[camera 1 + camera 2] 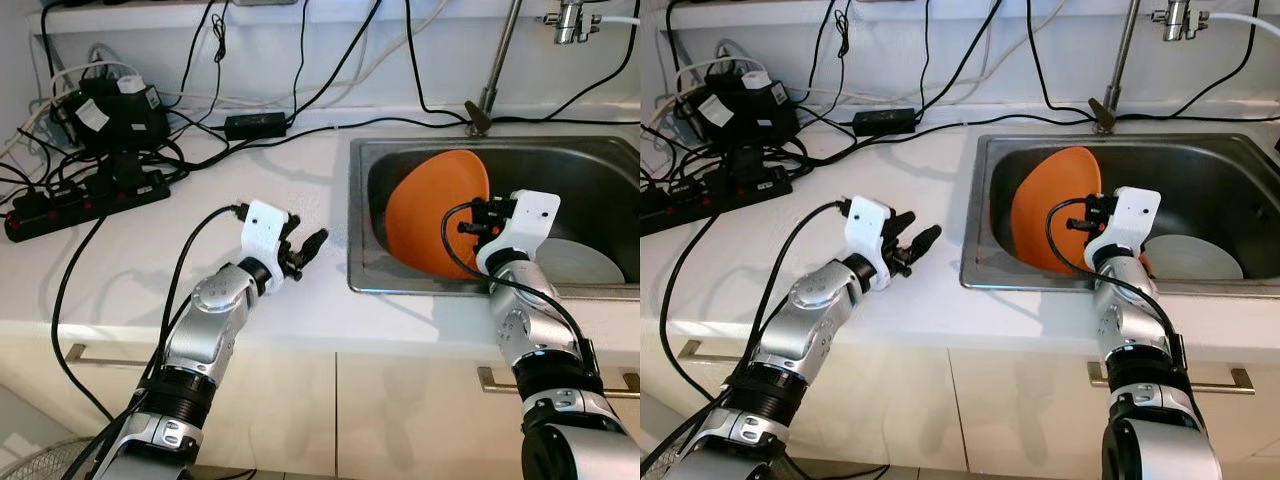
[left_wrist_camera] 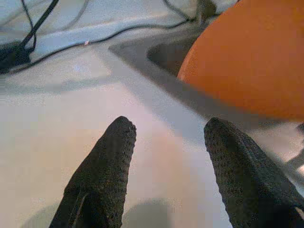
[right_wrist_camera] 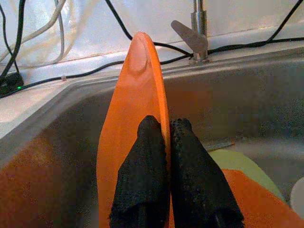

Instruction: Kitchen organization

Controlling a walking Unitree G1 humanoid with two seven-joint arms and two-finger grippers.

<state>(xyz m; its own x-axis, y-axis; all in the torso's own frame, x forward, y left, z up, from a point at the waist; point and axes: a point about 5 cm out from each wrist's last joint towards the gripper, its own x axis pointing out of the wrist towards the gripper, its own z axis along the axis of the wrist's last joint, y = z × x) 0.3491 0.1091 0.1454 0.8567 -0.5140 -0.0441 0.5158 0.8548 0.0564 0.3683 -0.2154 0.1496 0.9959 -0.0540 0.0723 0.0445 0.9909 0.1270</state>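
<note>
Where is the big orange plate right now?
The orange plate stands on edge in the sink, at its left, pinched by the right gripper.

Premises: a domestic kitchen. A white countertop (image 1: 200,190) runs along a pale wall, with a stainless steel sink (image 1: 600,165) set into it and a metal tap (image 1: 495,70) rising behind the basin. Dishware stands in the sink: an orange plate (image 1: 430,205) on edge and a pale plate (image 1: 585,262) lying flat. Below the counter are cream cabinet fronts (image 1: 400,410) fitted with bar handles (image 1: 630,382). At the left end of the counter, a black power strip (image 1: 85,195) and a tangle of black cables (image 1: 250,110) lie on the worktop.
</note>
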